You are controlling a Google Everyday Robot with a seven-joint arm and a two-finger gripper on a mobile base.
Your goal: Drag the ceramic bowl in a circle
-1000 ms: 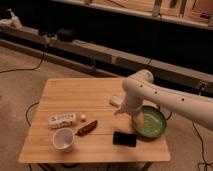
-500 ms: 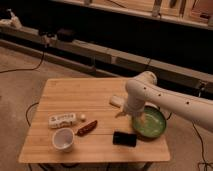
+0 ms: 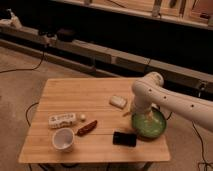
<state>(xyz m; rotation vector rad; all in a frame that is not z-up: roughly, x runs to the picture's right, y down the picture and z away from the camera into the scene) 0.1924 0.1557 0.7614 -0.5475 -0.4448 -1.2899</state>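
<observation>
The ceramic bowl [image 3: 151, 125] sits at the near right of the tabletop [image 3: 80, 95]. The gripper [image 3: 141, 118] hangs above its left half, jaws standing apart. A black slab [image 3: 124, 138] lies just left of the bowl.

Tool [image 3: 144, 119] above the ceramic bowl [image 3: 158, 129] on the wooden table [image 3: 80, 95].

so on the table [image 3: 75, 92]: the ceramic bowl [image 3: 155, 127] sits near the right edge, with the gripper [image 3: 141, 118] above its left side. A flat block [image 3: 124, 138] lies just front-left of the bowl, a small pad [image 3: 118, 101] behind it towards the middle. Over on the left a carton [image 3: 62, 120] lies flat, a pouch [image 3: 87, 128] to its right, and the cup [image 3: 63, 139] in front of both
</observation>
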